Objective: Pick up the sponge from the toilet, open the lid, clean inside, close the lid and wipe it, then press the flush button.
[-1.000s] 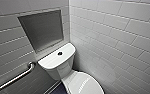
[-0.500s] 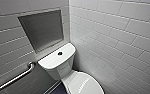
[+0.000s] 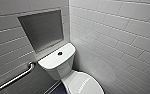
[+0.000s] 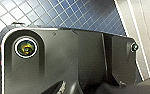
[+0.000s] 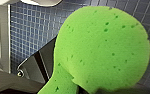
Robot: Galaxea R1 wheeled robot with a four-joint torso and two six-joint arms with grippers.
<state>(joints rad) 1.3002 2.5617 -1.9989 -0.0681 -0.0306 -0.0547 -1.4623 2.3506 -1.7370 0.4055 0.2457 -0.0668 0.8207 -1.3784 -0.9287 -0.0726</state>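
Note:
The white toilet point(image 3: 56, 65) stands in the corner, low in the head view. Its lid point(image 3: 84, 84) lies shut over the bowl. The dark round flush button point(image 3: 60, 53) sits in the middle of the flat tank top. In the right wrist view the bright green sponge point(image 5: 101, 50) looms large above the blue tiled floor. My right gripper point(image 5: 73, 87) is shut on the sponge at its narrow waist. A white edge of the toilet point(image 5: 43, 2) shows beyond the sponge. My left gripper is shut and holds nothing that I can see.
A steel grab bar point(image 3: 16, 78) runs along the left wall beside the tank. A flat grey panel is set in the wall above the tank. White tiled walls close in on both sides. Dark blue floor tiles point(image 4: 66, 12) lie below the left wrist.

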